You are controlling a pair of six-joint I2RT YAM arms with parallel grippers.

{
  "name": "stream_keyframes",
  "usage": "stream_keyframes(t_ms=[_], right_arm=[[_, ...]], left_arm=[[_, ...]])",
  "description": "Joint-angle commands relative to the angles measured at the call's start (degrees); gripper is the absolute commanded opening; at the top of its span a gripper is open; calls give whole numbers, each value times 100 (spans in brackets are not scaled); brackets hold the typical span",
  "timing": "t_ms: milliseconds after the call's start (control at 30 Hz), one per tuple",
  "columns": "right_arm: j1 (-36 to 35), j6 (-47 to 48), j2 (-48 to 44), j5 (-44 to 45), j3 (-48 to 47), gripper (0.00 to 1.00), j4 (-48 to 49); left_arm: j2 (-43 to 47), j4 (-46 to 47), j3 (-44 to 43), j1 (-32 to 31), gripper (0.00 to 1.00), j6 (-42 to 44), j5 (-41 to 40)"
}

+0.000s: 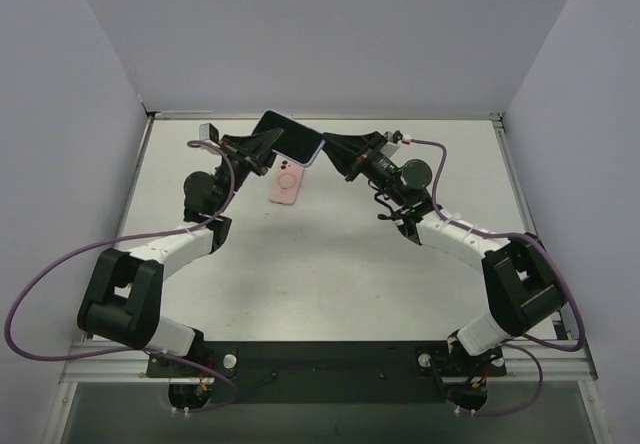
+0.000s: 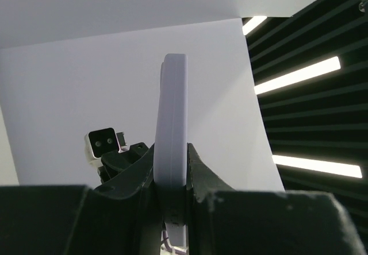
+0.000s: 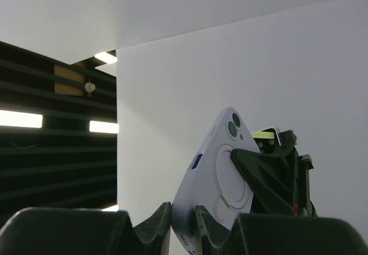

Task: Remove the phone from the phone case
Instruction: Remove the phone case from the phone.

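1. Top view: phone (image 1: 290,136) is held up off the table (image 1: 330,264) betw. both arms. L gripper (image 1: 262,144) is clamped on its left end, R gripper (image 1: 330,149) on its right end. A second, pink phone lies flat on the table just beneath.
2. L wrist: phone (image 2: 172,146) is edge-on and upright, w/ L gripper (image 2: 171,169) jaws pinched on it.
3. R wrist: R gripper (image 3: 183,215) jaws are tight on the phone (image 3: 215,169) at its lower edge. Lavender back w/ lenses and ring mark shows.

Bright, even overhead light, soft shadows on the tabletop (image 1: 330,284); ceiling strip lights (image 2: 299,74) glare in both wrist views, fingers (image 2: 201,172) dark and blurry.
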State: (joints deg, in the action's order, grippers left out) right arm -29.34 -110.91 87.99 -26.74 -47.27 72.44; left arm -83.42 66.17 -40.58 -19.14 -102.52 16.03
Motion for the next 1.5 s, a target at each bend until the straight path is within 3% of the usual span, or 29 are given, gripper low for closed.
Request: stream_keyframes(t_ms=[0,400,567,700,800,900,1033,1067,1333,1467], right_arm=[[43,-1504,113,1600,-555,0,2292],[-335,-1556,658,1945,-1592,0,2300],[-423,-1486,790,1884,-1462,0,2292],[-327,-1030,659,1270,-1208,0,2196],[-178,-363,161,611,-707,0,1319],[-37,802,-498,66,-521,0,-402],[-10,2642,-1160,-86,-993,0,-3797],[-10,2932,-1230,-51,-1082,0,-4165],[43,3672,-1065,-709,-1469,0,-5028],[43,4173,-968,-955,-1768,7,-5504]], left_arm=[[484,2919,-644,-204,0,-330,506],[747,2919,-1286,-380,0,-304,243],[818,2919,-1382,-380,0,-321,234],[880,2884,-1418,-380,0,-348,277],[985,2524,-1435,-380,0,-278,444],[1073,2313,-1392,-372,0,-172,523],[1108,2120,-1400,-380,0,-128,664],[1117,1989,-1409,-380,0,-119,690],[1012,1549,-1743,-503,0,3,1138],[1047,1091,-1778,-600,0,153,1402]])
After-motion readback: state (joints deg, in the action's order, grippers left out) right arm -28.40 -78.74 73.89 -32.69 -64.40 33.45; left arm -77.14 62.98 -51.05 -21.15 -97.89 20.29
